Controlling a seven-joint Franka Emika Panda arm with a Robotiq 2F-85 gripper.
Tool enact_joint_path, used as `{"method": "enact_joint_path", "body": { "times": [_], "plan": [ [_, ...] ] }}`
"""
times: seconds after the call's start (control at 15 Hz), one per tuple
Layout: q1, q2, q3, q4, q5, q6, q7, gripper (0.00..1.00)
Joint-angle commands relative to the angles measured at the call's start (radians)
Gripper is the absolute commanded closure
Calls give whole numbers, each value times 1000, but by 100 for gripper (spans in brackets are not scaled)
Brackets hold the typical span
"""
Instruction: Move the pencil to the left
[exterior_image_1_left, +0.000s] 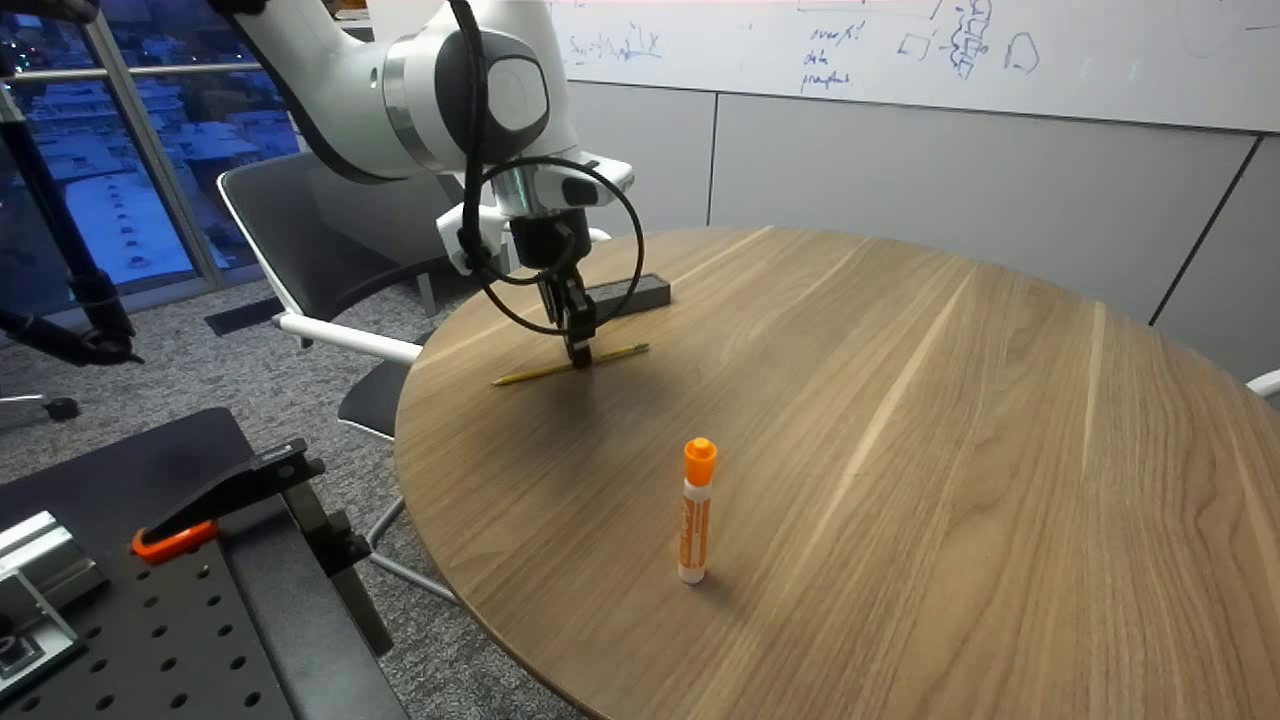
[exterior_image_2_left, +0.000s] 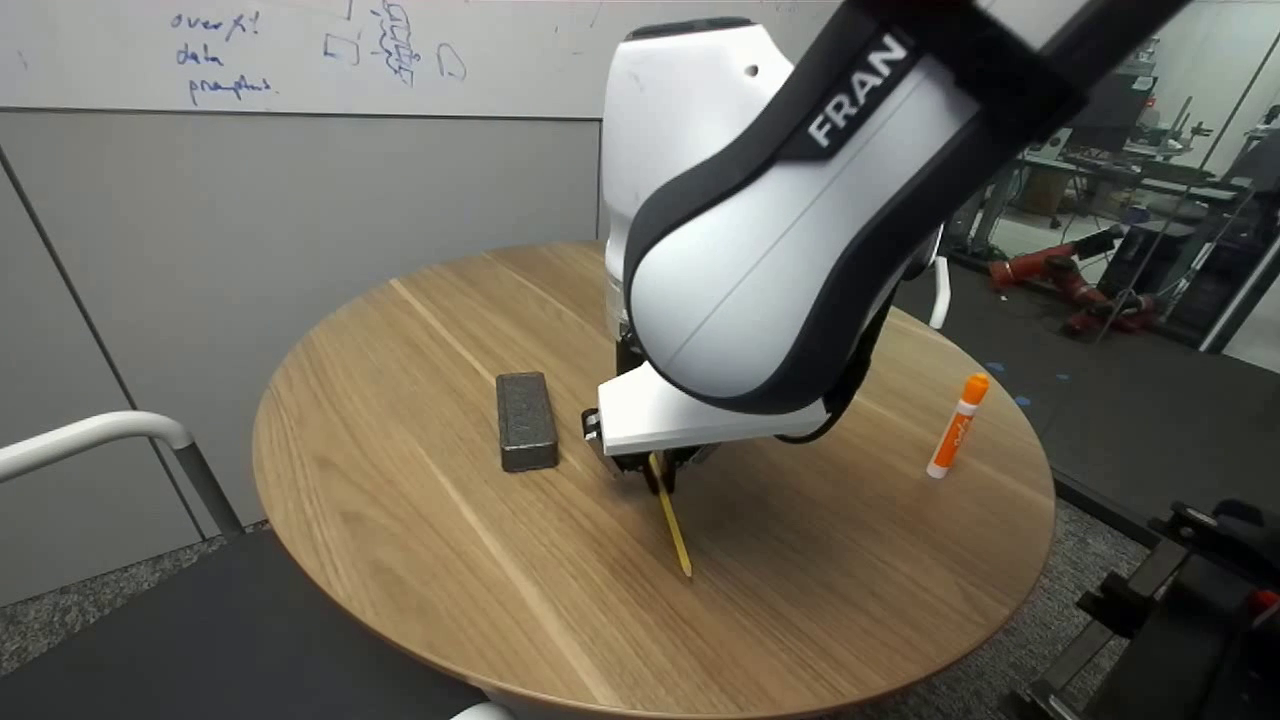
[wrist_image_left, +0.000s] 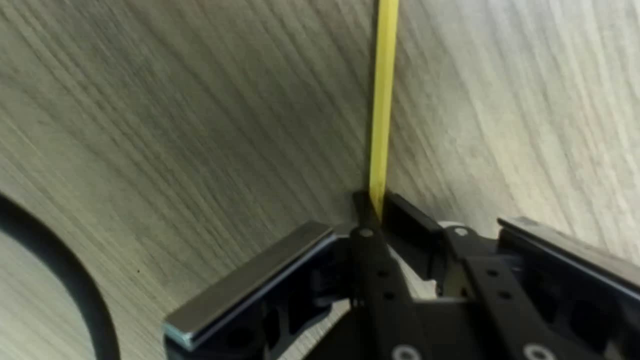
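The long thin yellow pencil (exterior_image_1_left: 530, 375) is at the table's left part in an exterior view, and it also shows in an exterior view (exterior_image_2_left: 676, 530) pointing toward the near edge. My gripper (exterior_image_1_left: 580, 357) points down with its fingertips around the pencil's middle. In the wrist view the pencil (wrist_image_left: 382, 100) runs from the top edge down between the two black fingertips (wrist_image_left: 377, 202), which are closed against it. The part of the pencil behind the fingers is hidden there. The pencil lies on or very close to the table; I cannot tell if it touches.
The round wooden table (exterior_image_1_left: 900, 450) carries a black rectangular block (exterior_image_2_left: 527, 425) close to the gripper. An orange-capped marker (exterior_image_1_left: 695, 520) stands upright farther off, also in an exterior view (exterior_image_2_left: 957, 430). A chair (exterior_image_1_left: 330, 240) stands beside the table. A cable loops around the wrist.
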Motion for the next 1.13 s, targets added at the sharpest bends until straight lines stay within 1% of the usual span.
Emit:
{"method": "enact_joint_path", "body": {
  "times": [0.0, 0.13, 0.2, 0.27, 0.33, 0.4, 0.47, 0.6, 0.67, 0.73, 0.8, 0.93, 1.0, 1.07],
  "plan": [
    [3, 27, -3, 50, -4, -53, 35, 97],
    [-4, 10, 4, 44, -4, -75, 34, 97],
    [-8, 4, 6, 43, -4, -82, 33, 91],
    [-11, -5, 9, 38, -3, -91, 31, 62],
    [-15, -16, 14, 31, -2, -101, 25, 60],
    [-21, -36, 20, 19, 0, -120, 15, 54],
    [-28, -55, 27, 9, 1, -136, 7, 46],
    [-49, -107, 47, -17, 7, -179, -18, 33],
    [-74, -149, 71, -39, 17, -215, -52, 25],
    [-103, -187, 96, -55, 31, -258, -92, 19],
    [-59, -84, 56, 15, -9, -194, -14, 35],
    [-91, -141, 83, -9, 0, -241, -51, 22],
    [-100, -160, 88, -21, 2, -246, -60, 19],
    [-103, -168, 90, -29, 3, -247, -63, 19]
  ]
}}
